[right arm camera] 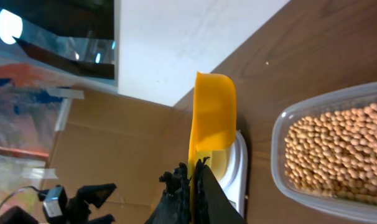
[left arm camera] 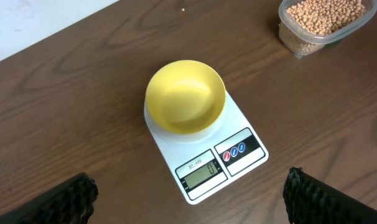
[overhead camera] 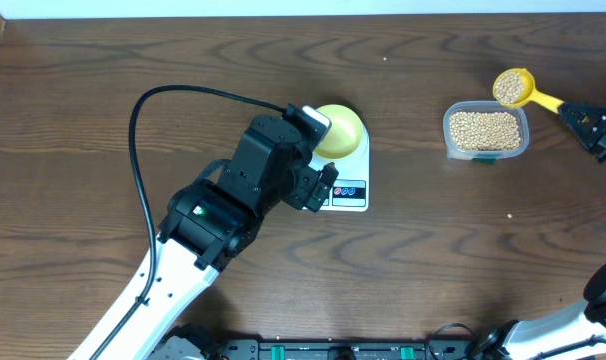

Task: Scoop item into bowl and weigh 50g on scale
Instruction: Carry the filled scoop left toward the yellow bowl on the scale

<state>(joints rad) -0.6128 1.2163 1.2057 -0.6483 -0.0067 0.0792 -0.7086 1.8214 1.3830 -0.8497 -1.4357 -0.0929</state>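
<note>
The left gripper (left arm camera: 190,186) hangs wide open, holding nothing. Just ahead of its jaws the bowl (left arm camera: 185,96) sits empty on the scale (left arm camera: 167,146), whose display shows zero. Well to the right of those jaws, the clear tub (overhead camera: 447,132) holds a deep layer of beans (overhead camera: 485,130). The scoop (overhead camera: 513,87), itself heaped with beans, hovers just past the tub's far corner. Its handle runs back into the right gripper (overhead camera: 575,112), which is clamped on it. From these jaws the bowl lies far left, beyond the tub, so the right arm must carry the load across.
</note>
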